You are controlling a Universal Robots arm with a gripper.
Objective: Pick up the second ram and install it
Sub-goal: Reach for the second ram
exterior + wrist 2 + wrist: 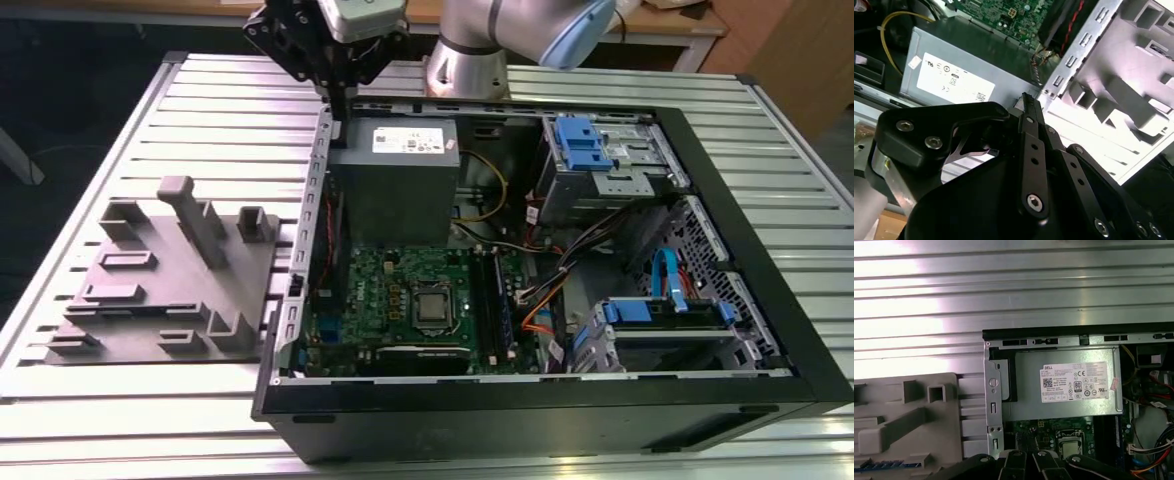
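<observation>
On a ribbed metal table (pixel 200 100), an open black case (pixel 534 425) is being shown beside a grey moulded fixture (pixel 140 318) of blocks and slots. Above the case's back corner, by the boxy grey power supply (pixel 394 195), the black pincer (pixel 340 108) is being held clenched, fingertips pressed together. In the first wrist view, the ram (pixel 889 464) is being seen as a thin blue strip lying in a fixture slot. Wooden furniture (pixel 801 50) is standing behind the table.
</observation>
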